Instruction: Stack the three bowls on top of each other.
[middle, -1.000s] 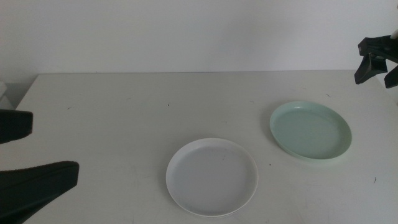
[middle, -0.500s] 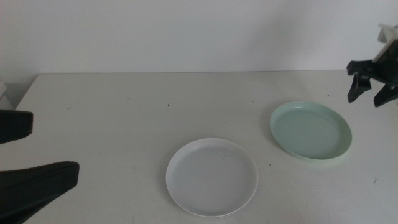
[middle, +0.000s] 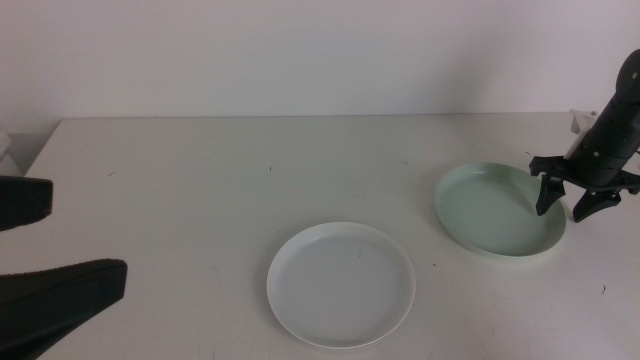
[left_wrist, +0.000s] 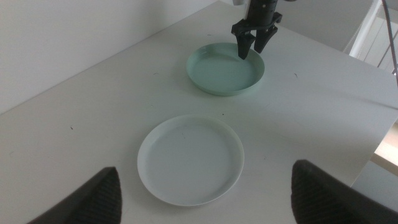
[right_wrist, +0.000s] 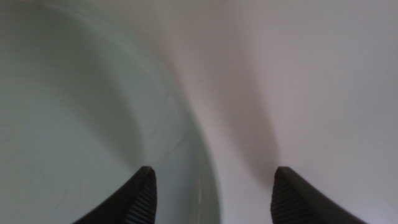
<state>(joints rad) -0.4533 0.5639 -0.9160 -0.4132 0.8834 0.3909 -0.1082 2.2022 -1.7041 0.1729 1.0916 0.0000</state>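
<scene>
A white bowl (middle: 340, 284) lies at the table's front middle. A faint second edge shows under its near rim; I cannot tell whether another bowl lies beneath. The mint green bowl (middle: 498, 210) sits to the right and a little farther back. My right gripper (middle: 564, 209) points down at its right edge, open, one jaw inside the rim and one outside. Its wrist view shows that green rim (right_wrist: 186, 140) running between the jaws of the right gripper (right_wrist: 212, 169). My left gripper (middle: 88, 238) waits open at the front left, holding nothing. The left wrist view shows the white bowl (left_wrist: 189, 160), the green bowl (left_wrist: 225, 68) and the right gripper (left_wrist: 254, 50).
The white table (middle: 200, 180) ends at a pale wall behind. Its right edge (left_wrist: 373, 134) drops off beyond the green bowl.
The right gripper has come down and inward from high at the right to the green bowl's right rim. Both bowls and the left gripper have stayed put.
</scene>
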